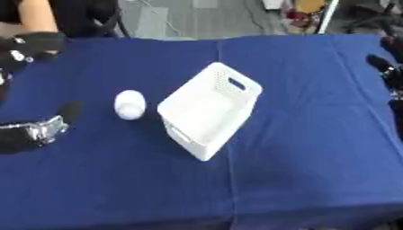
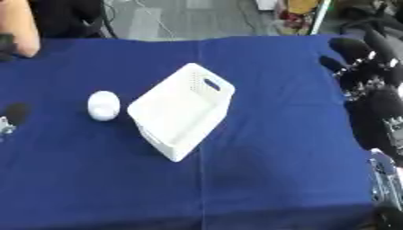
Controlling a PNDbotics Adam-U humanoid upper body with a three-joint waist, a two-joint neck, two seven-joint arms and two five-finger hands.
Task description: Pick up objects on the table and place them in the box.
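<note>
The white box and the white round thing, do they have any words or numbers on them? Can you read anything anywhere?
None: no word, number or sign can be read in either view.
White box: plain, only rows of small holes and a handle slot.
White round thing: plain, no label shows.
Blue tablecloth: plain.
Things on the floor beyond the table: too blurred to read.

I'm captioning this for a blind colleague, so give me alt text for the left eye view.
A white perforated box with handle cutouts stands at an angle in the middle of a blue-clothed table, with a small white rounded object lying just to its left. The robot's black left hand enters at the left edge, short of the object.
</note>
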